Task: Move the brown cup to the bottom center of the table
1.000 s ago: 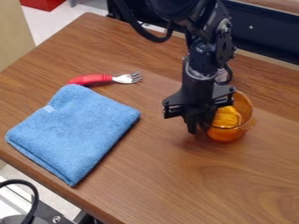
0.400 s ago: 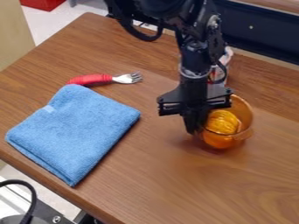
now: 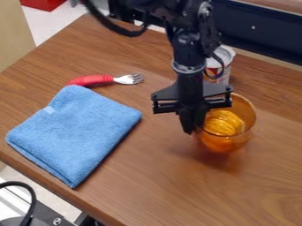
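The gripper (image 3: 190, 128) points down at the left rim of the brown cup (image 3: 249, 125), right of the middle of the view. It is shut on the cup's left wall. The cup is see-through amber, with a ribbed orange-yellow thing (image 3: 224, 123) inside it. Its mouth leans somewhat toward the upper right, and a reddish reflection shows on the wooden table (image 3: 177, 190) beneath. Whether its base touches the table, I cannot tell.
A folded blue towel (image 3: 73, 132) lies at the left, and a red-handled fork (image 3: 97, 80) lies above it. Behind the cup stands a white and red can (image 3: 223, 65), partly covered by the arm. The table's front edge (image 3: 65, 195) runs across the lower left.
The gripper has shifted a little to the left. The cup has moved slightly left and down in the view with it, and more of the can has come into sight.
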`<state>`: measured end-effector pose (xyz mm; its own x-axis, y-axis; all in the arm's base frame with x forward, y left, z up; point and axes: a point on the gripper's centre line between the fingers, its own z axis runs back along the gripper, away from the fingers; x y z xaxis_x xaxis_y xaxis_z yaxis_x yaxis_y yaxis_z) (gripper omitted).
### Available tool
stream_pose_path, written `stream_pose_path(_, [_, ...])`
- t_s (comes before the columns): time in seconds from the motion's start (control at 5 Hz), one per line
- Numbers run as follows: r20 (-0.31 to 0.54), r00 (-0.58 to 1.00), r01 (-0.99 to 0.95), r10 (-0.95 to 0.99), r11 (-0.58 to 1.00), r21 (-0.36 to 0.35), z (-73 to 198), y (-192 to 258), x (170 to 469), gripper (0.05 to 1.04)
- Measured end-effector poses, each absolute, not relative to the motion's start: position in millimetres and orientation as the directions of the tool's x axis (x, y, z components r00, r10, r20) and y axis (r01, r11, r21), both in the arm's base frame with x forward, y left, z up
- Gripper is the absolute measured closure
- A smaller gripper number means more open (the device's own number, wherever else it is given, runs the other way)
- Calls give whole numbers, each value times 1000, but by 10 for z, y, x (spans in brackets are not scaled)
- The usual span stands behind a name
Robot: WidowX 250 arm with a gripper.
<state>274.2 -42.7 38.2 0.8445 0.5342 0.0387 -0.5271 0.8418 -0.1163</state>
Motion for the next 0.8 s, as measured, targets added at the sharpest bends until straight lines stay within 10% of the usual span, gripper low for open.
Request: stream_pose_path(0.8, [35,927,-372,373,927,-33,276,-163,1947,1022])
